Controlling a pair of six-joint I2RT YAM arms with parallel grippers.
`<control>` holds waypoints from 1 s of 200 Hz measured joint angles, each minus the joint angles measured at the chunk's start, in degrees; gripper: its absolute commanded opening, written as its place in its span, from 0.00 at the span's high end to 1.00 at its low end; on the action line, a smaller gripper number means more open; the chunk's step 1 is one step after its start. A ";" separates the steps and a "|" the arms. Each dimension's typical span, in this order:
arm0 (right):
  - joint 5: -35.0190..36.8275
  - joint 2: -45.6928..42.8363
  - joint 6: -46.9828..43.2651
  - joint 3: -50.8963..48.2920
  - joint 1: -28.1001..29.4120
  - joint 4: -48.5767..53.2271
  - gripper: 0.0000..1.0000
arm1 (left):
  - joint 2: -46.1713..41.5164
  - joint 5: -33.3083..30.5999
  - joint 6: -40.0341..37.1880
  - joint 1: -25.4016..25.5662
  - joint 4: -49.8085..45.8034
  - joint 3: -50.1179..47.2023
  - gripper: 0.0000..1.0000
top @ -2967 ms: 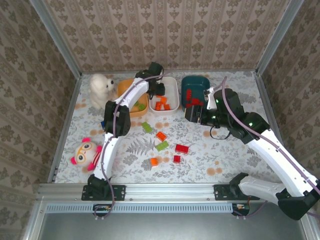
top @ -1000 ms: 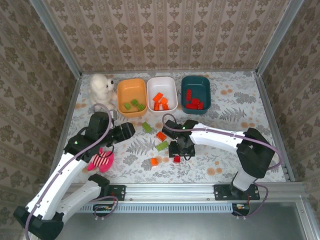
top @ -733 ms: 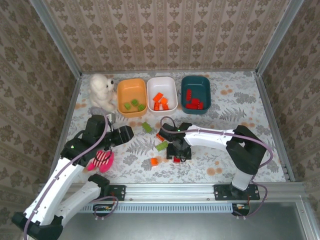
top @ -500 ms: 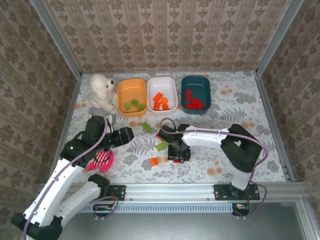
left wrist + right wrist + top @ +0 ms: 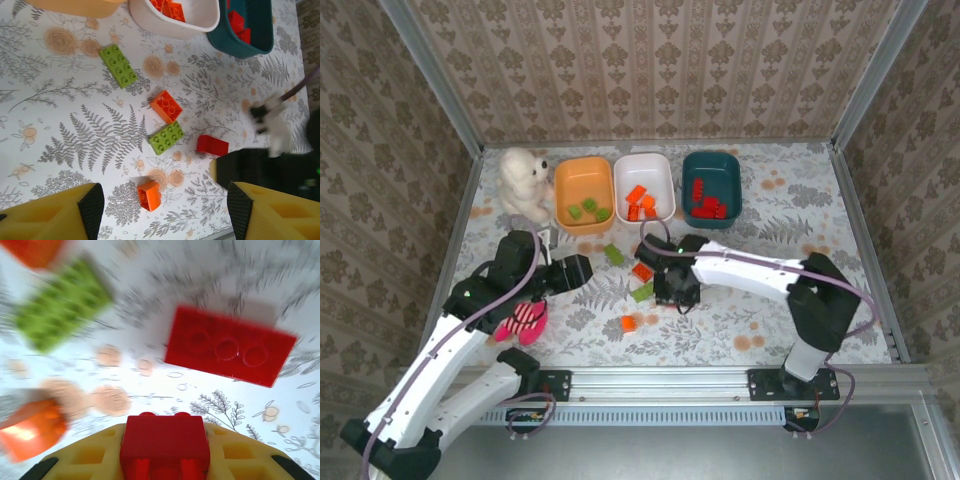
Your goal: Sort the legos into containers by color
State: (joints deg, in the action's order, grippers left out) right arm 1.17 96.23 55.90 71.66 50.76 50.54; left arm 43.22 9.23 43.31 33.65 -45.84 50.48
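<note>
Clamping red brick [image 5: 165, 437], right claw [image 5: 165, 452] cropped

Right gripper [image 5: 677, 291] pinches a red lego [image 5: 165, 444]; left gripper [image 5: 162, 205] hangs agape, arm bent.

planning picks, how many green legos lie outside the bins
2: one green lego near the orange bin, the other green lego beside an orange brick mid-table; none seems hidden.
</note>
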 measured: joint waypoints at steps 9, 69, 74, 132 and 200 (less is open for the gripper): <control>0.70 -1.77 -1.77 3.13 -2.21 0.85 0.73 | 1.05 -0.04 0.00 0.85 0.85 0.02 0.31; 5.73 5.33 -15.98 24.17 -24.85 0.98 0.74 | 11.23 -1.18 0.02 5.84 6.95 3.37 0.31; 6.03 7.23 -16.98 25.83 -25.97 0.81 0.74 | 11.82 -1.38 0.02 6.03 7.45 3.85 0.30; 6.36 29.68 -23.45 43.01 -35.67 -0.39 0.74 | 14.84 -3.87 0.04 6.93 9.94 7.52 0.30; 1.05 46.36 -27.32 60.89 -39.76 3.48 0.71 | 15.10 -6.10 0.28 6.93 9.88 7.87 0.30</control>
State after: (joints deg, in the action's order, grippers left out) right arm 2.22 142.58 28.58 132.55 11.00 54.02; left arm 58.33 3.14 43.59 40.58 -35.97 58.35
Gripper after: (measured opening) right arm 0.324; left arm 0.697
